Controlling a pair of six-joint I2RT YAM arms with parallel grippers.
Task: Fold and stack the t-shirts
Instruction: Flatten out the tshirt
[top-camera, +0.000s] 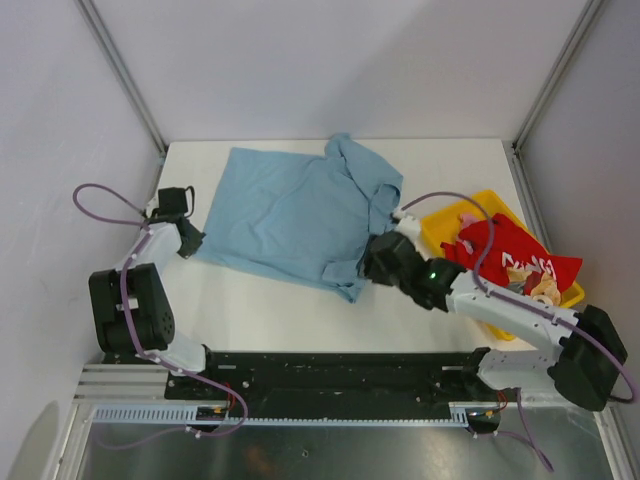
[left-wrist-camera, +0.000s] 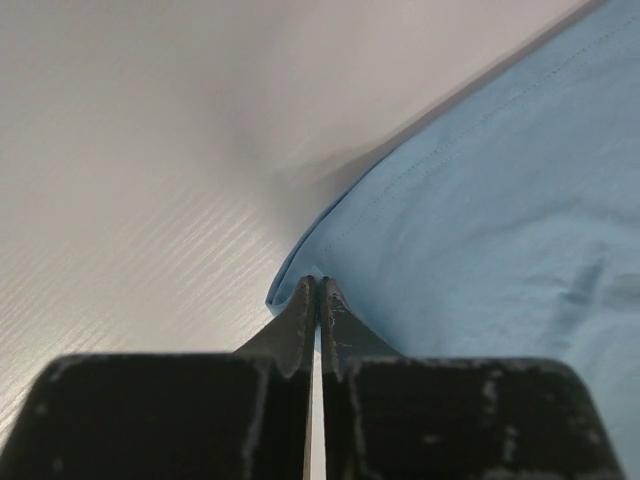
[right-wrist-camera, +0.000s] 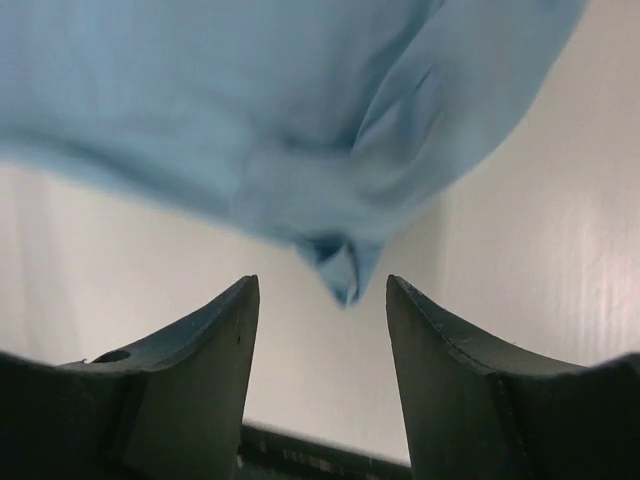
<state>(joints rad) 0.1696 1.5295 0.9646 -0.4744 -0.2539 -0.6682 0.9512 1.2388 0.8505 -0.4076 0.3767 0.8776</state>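
Observation:
A light blue t-shirt (top-camera: 290, 215) lies mostly flat on the white table, collar at the far right. My left gripper (top-camera: 192, 240) is at its near left corner. In the left wrist view the gripper (left-wrist-camera: 318, 284) is shut, with the corner of the blue shirt (left-wrist-camera: 480, 220) pinched at its tips. My right gripper (top-camera: 375, 262) is at the shirt's near right corner. In the right wrist view it (right-wrist-camera: 320, 288) is open, and a hanging tip of the blue shirt (right-wrist-camera: 300, 120) sits just ahead of the gap. A red t-shirt (top-camera: 510, 255) with white lettering lies crumpled in the bin.
A yellow plastic bin (top-camera: 478, 204) stands at the right edge of the table, under my right arm. Purple cables loop over both arms. Grey walls close in the table at the back and both sides. A black rail runs along the near edge.

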